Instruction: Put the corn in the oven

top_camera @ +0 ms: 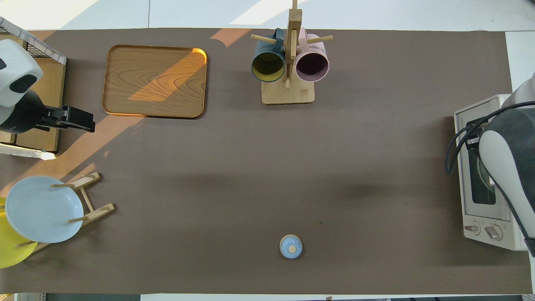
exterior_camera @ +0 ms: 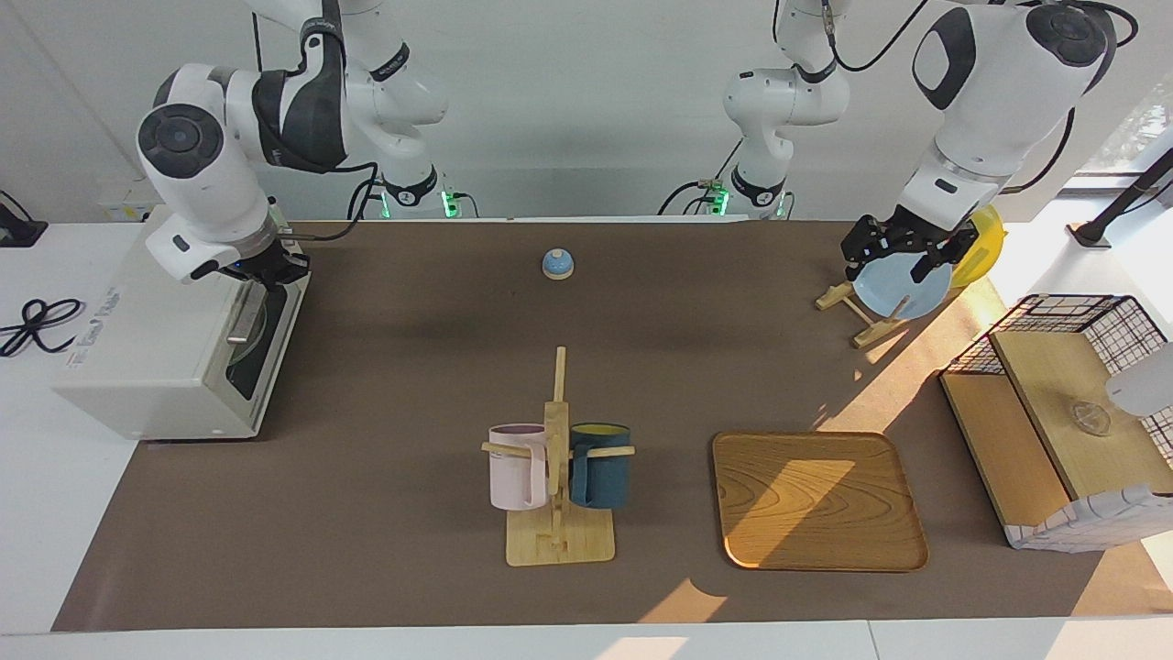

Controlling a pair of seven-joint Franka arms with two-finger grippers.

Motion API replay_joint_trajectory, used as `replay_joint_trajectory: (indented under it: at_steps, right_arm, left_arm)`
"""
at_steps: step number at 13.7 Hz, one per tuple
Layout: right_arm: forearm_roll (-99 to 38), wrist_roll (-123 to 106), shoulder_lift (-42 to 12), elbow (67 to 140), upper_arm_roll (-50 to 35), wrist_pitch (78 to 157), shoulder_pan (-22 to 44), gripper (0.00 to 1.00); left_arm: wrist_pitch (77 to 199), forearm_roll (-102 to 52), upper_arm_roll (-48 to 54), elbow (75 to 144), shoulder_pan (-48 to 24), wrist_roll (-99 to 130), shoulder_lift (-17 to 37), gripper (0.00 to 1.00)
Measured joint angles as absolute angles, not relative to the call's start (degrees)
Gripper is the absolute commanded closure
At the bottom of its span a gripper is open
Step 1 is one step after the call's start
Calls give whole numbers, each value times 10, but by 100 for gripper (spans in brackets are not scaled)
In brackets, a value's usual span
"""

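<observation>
The white oven (exterior_camera: 156, 348) stands at the right arm's end of the table with its dark glass door (exterior_camera: 261, 339) closed. The corn is hidden. Only a pale green dish rim (top_camera: 480, 175) shows through the glass. My right gripper (exterior_camera: 268, 269) is shut at the door's top edge, just above the metal bar handle (exterior_camera: 246, 313); whether it touches the door I cannot tell. In the overhead view the right arm covers that gripper and part of the oven (top_camera: 480, 225). My left gripper (exterior_camera: 903, 252) waits open in the air by the plate rack, holding nothing.
A blue plate (exterior_camera: 903, 289) and a yellow dish (exterior_camera: 981, 243) stand in a wooden rack. A wooden tray (exterior_camera: 818, 500), a mug stand with pink and dark blue mugs (exterior_camera: 557, 477), a small blue bell (exterior_camera: 557, 264) and a wire basket with wooden shelves (exterior_camera: 1063, 422) are on the mat.
</observation>
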State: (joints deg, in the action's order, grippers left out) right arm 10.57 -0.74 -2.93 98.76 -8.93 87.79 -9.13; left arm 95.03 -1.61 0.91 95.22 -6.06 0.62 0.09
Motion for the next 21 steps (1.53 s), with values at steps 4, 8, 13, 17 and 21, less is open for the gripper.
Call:
replay_joint_trajectory:
  at_steps: [4,8,13,17,21]
  right_arm:
    - [26,-5,-30,949,-88,875,-98,16]
    - [-2,10,-31,931,-89,874,-98,0]
    - [-6,13,-28,909,-78,864,-82,0]
    - [-6,17,-14,903,-18,847,-20,0]
    - [-6,17,-13,904,-4,844,-10,0]
  left_arm:
    - [950,-16,9,952,-61,6,1,0]
    - [950,-16,9,952,-61,6,1,0]
    - [950,-16,9,952,-61,6,1,0]
    - [950,-16,9,952,-61,6,1,0]
    - [950,-16,9,952,-61,6,1,0]
